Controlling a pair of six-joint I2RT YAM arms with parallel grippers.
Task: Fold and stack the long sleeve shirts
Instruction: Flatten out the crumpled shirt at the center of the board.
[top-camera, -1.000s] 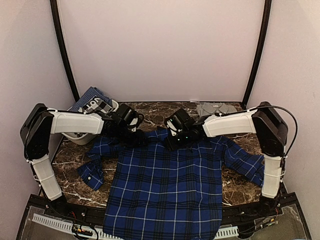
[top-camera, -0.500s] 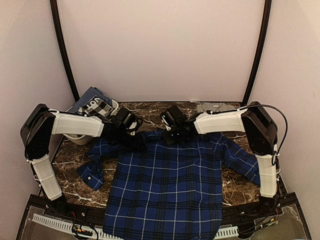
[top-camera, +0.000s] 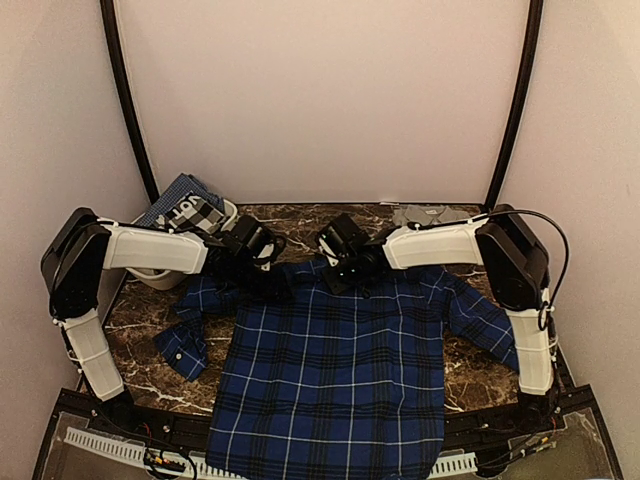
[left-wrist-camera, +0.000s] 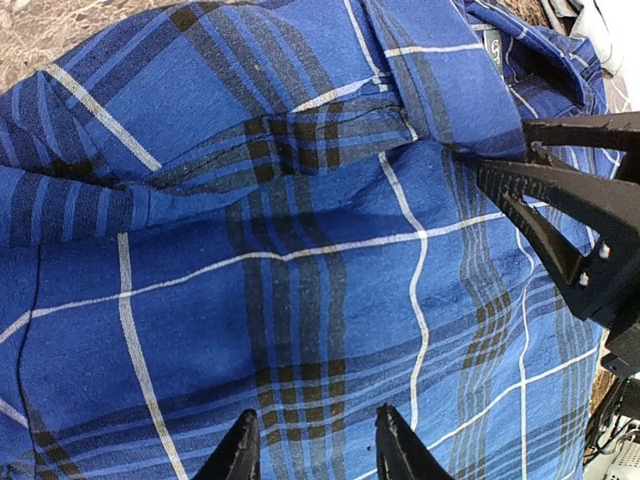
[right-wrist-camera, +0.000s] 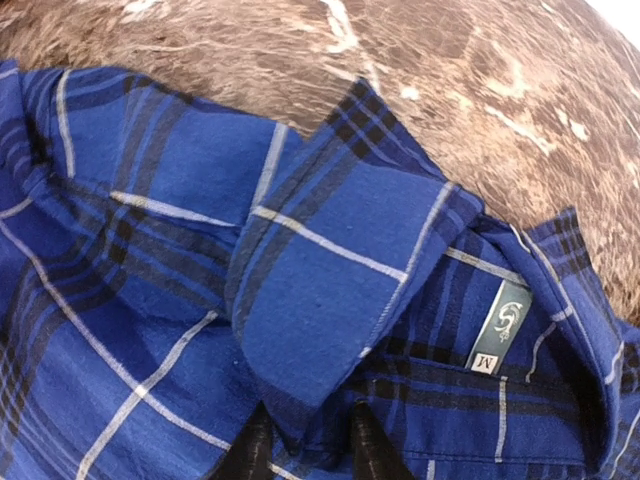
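Looking down from the top cam: the blue/black plaid shirt (top-camera: 330, 370) lies spread flat in the middle of the marble table (top-camera: 480, 375), hem over the near edge, sleeves out to both sides. My left gripper (top-camera: 268, 272) sits on its left shoulder and my right gripper (top-camera: 345, 272) at the collar, w/ the two near each other. The grey shirt (top-camera: 432, 215) lies folded at the far right corner, well apart from the plaid one. A white bin (top-camera: 160, 277) w/ chequered cloth (top-camera: 190, 207) stands far left.

Left wrist cam: my left fingertips (left-wrist-camera: 240, 455) stand apart w/ plaid cloth btwn them. I can't tell whether they pinch it or just rest on it. The right gripper's black fingers poke in from the right edge.

Right wrist cam: my right fingertips (right-wrist-camera: 257, 450) are closing on the tip of the collar flap (right-wrist-camera: 340, 280). A grey-green size label (right-wrist-camera: 505, 325) marked M shows inside the neck, and bare marble lies beyond the collar.
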